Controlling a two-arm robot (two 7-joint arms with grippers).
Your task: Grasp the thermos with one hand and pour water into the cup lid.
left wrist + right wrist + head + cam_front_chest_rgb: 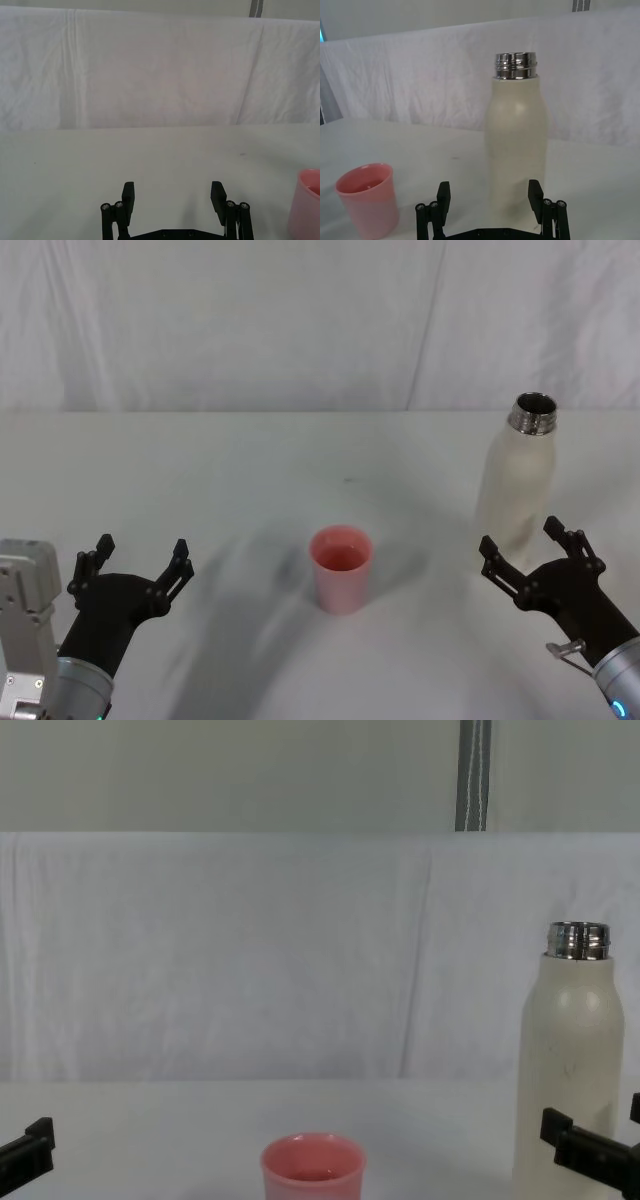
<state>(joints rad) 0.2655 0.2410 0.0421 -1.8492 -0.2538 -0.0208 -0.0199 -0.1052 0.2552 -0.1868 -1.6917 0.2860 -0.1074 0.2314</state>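
- The thermos (516,483) stands upright and uncapped at the table's (250,460) right, ungrasped.
- The right gripper (530,552) waits just before it, fingers spread.
- The cup lid (341,568) sits mid-table; grasping and pouring seem left to do.
- The left gripper (140,562) idles open, left.

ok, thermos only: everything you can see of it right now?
The thermos is a tall cream-white matte bottle with rounded shoulders and a shiny threaded steel neck, uncapped, mouth open. It stands upright on the white table, to the robot's right of the pink cup lid and apart from it. The right gripper sits open just in front of its lower body, fingers either side in the right wrist view, not closed on it. Nothing else touches it. Its contents cannot be seen.
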